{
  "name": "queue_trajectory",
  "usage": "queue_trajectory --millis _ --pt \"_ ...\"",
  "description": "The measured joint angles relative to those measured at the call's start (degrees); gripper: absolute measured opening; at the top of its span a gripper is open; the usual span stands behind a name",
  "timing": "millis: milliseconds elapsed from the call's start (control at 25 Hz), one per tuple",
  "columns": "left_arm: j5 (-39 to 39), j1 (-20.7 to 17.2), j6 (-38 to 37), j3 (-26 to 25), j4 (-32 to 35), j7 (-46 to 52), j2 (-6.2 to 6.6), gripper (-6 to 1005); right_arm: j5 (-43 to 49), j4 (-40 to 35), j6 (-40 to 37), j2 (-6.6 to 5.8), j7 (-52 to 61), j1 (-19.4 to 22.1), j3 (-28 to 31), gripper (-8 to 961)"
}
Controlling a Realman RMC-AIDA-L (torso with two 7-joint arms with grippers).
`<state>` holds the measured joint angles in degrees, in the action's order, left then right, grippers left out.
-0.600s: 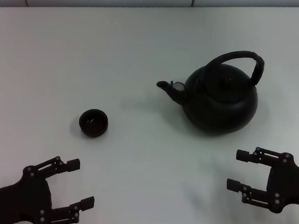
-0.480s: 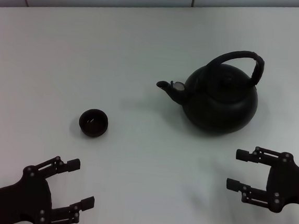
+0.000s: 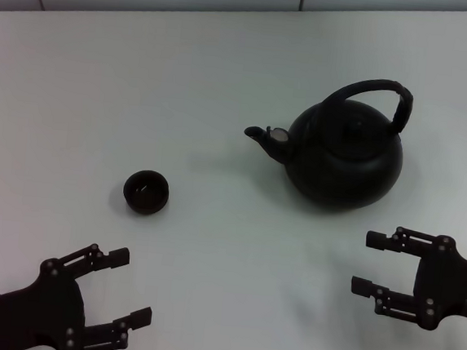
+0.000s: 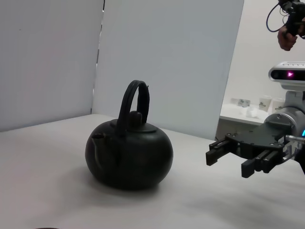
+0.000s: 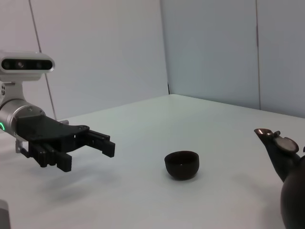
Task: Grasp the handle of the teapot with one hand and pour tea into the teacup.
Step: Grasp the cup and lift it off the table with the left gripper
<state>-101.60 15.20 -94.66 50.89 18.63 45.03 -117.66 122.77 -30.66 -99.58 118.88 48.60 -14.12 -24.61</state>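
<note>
The black teapot (image 3: 346, 154) stands upright on the white table, right of centre, spout pointing left, its arched handle (image 3: 374, 95) raised over the lid. It also shows in the left wrist view (image 4: 129, 152) with its handle (image 4: 134, 98), and its spout shows in the right wrist view (image 5: 279, 150). The small black teacup (image 3: 146, 191) sits to the left of the pot; it also shows in the right wrist view (image 5: 181, 164). My right gripper (image 3: 369, 263) is open and empty, near the table's front, below the pot. My left gripper (image 3: 129, 287) is open and empty at the front left.
The white table (image 3: 226, 76) ends at a pale wall along the back. In the left wrist view the right gripper (image 4: 228, 156) is seen beside the pot; in the right wrist view the left gripper (image 5: 93, 145) is seen beyond the cup.
My right gripper has shifted very slightly left and up. My left gripper has shifted slightly too. The teapot and the teacup have not moved.
</note>
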Motion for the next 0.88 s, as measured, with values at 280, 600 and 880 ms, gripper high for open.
queue_trajectory --millis 280,600,880 --pt "0.2 -0.1 0.0 -4.8 -0.4 -2.0 -0.6 841 -0.2 0.1 0.0 0.03 0.0 0.0 0.3 680" --pt "0.9 -0.1 2.6 -25.1 -9.4 -14.5 -0.89 840 -0.4 0.0 -0.5 0.11 0.0 -0.2 0.5 679" --pt "0.4 -0.1 2.4 -24.9 -9.7 -14.4 -0.79 840 -0.5 -0.2 -0.5 0.09 0.4 -0.7 0.6 680"
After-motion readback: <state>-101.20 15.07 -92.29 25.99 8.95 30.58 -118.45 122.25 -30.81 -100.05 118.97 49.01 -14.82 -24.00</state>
